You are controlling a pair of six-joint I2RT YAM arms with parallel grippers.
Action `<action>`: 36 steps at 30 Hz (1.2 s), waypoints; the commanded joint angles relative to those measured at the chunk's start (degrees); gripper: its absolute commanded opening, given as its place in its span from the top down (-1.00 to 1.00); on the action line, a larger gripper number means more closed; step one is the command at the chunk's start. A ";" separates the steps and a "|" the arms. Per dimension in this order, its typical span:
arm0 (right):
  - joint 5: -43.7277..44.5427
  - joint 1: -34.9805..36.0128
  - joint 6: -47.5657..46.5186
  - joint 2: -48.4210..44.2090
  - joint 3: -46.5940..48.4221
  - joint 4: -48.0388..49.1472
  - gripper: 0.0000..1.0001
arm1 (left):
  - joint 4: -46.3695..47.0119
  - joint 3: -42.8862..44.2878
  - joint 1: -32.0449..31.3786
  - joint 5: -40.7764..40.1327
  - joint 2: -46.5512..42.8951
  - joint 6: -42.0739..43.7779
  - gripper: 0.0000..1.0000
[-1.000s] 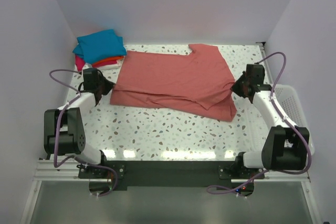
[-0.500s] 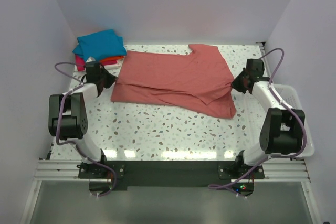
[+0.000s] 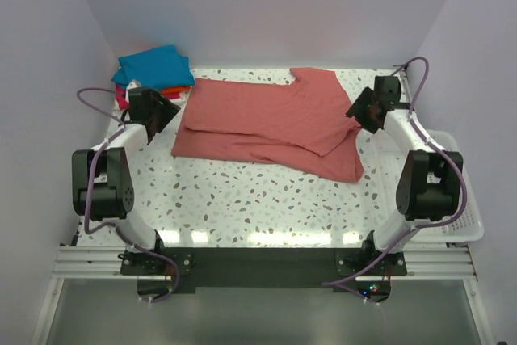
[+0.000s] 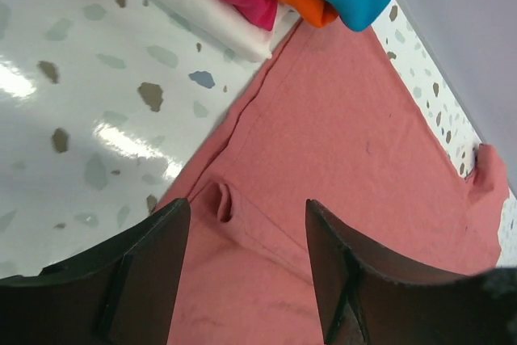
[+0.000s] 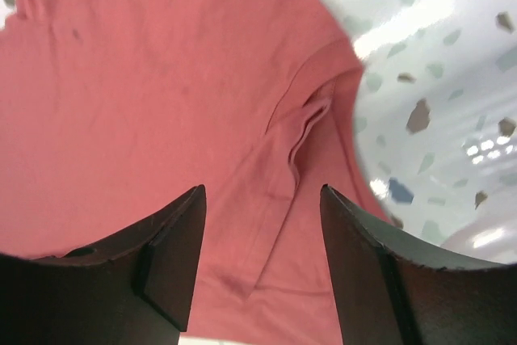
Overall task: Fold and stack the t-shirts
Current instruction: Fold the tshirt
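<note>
Stack of folded tees sits far left; salmon t-shirt lies half-folded at centre, more folding and stacking to do; left pincer and right pincer released over its edges

Orange tee mostly hid. under teal tee.
</note>
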 commanded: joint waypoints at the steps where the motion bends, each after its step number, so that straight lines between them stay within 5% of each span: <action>1: 3.24 5.48 -1.94 -6.94 -2.79 -1.66 -0.22 | -6.60 -2.96 -0.99 -9.70 -10.01 -1.50 -0.28; 8: 5.71 13.76 1.13 -9.43 -14.06 3.71 -0.05 | -8.03 -14.30 -7.75 -16.57 -20.75 -4.94 -0.29; 27: 4.65 18.25 7.02 -2.49 -17.76 11.09 0.07 | -4.96 -18.09 -10.66 -17.28 -16.45 -5.55 -0.27; 36: 5.79 18.34 6.85 -3.01 -15.57 10.13 0.91 | -5.04 -18.09 -10.66 -18.68 -15.31 -5.47 -0.17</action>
